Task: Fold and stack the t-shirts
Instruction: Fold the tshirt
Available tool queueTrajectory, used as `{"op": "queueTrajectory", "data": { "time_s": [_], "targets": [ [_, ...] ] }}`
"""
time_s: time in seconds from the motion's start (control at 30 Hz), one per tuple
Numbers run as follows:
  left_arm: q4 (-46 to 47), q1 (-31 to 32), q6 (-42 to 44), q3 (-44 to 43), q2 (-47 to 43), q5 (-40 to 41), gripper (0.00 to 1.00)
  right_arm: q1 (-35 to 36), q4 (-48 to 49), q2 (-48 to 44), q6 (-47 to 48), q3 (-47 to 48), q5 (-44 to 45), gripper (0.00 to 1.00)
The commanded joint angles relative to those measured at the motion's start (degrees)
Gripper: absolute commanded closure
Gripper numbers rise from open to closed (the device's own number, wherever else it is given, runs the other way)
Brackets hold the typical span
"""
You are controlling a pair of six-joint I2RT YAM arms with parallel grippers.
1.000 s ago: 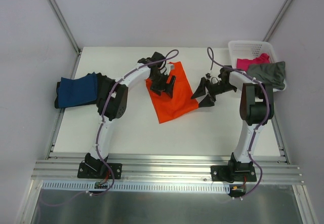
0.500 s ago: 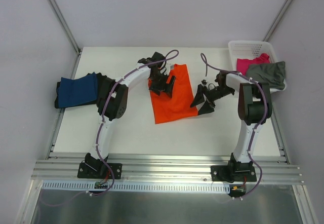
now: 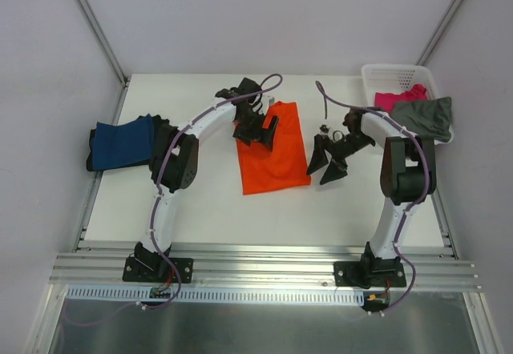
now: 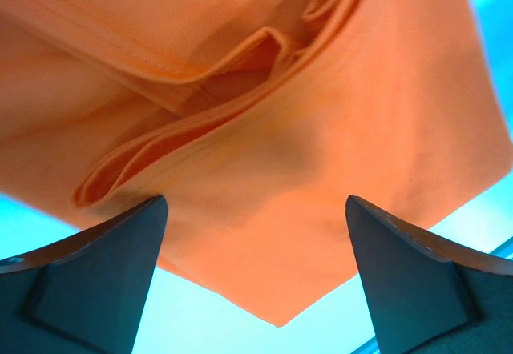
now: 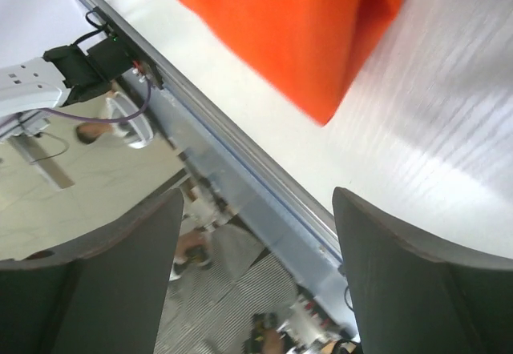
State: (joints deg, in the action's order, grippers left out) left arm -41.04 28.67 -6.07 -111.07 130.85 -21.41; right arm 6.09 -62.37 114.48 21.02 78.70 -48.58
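1. Orange t-shirt lies part-folded mid-table; navy t-shirt sits folded at the left edge.
2. Pink t-shirt and grey-olive t-shirt wait unfolded at the basket.
3. Left gripper and right gripper both gape, holding nothing.

White arms, black joints, black claws, purple cables.

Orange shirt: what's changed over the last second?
The orange t-shirt swung from skewed to lying square. The left gripper over it barely moved; the right gripper drifted slightly nearer. Both are open. The navy t-shirt, the basket and its pink t-shirt and grey t-shirt stayed put.
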Motion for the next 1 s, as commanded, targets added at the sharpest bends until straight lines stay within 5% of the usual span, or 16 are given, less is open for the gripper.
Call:
{"op": "queueTrajectory", "data": {
  "time_s": [0.0, 0.47, 0.97],
  "targets": [
    [-0.18, -0.01, 2.37, -0.21, -11.56, 2.24, 0.04, -0.55, -4.68, -8.83, 4.21, 6.55, 2.52, 0.21],
    [-1.50, -3.52, 1.76, 14.73, -25.99, 6.64, 0.01, 8.32, 1.99, 1.36, -0.54, 15.43, 0.32, 0.20],
    [-2.03, -4.41, -4.39, 30.55, -29.16, -1.62, 0.02, 8.68, 2.87, 13.66, -2.56, 20.09, 3.13, 0.20]
  ]
}}
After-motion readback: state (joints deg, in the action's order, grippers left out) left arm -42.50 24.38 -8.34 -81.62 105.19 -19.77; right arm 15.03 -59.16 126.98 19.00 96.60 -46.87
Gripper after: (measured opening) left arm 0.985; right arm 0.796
